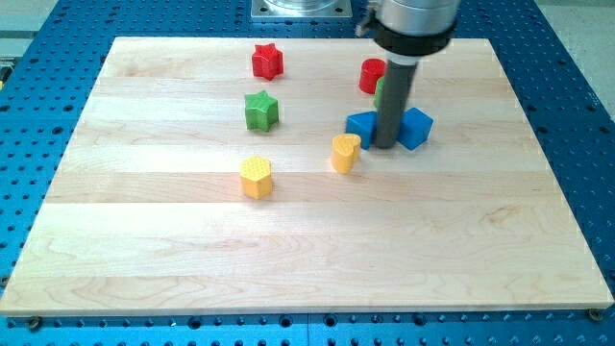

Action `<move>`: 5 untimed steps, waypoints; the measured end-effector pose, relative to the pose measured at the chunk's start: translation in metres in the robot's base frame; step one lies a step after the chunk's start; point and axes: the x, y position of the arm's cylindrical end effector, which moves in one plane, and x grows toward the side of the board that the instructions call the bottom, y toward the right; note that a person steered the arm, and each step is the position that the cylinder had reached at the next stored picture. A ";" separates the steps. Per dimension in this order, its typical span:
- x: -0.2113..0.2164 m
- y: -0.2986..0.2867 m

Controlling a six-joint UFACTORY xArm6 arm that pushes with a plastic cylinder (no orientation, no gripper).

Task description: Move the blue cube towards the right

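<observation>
My tip [383, 145] rests on the board between two blue blocks. The blue cube [415, 127] lies just to the tip's right, close to the rod or touching it. A second blue block [361, 126] lies just to the tip's left, its shape partly hidden by the rod. The dark rod [395, 101] runs up to the arm's grey end at the view's top.
A yellow heart [346, 152] stands left of the tip. A yellow hexagon block [257, 177] lies further left. A green star [260, 110] and a red star [267, 61] are at the upper left. A red cylinder [372, 75] and a green block [381, 87] sit behind the rod.
</observation>
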 end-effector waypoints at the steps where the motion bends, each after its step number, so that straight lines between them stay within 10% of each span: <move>1: 0.005 -0.062; 5: 0.001 0.034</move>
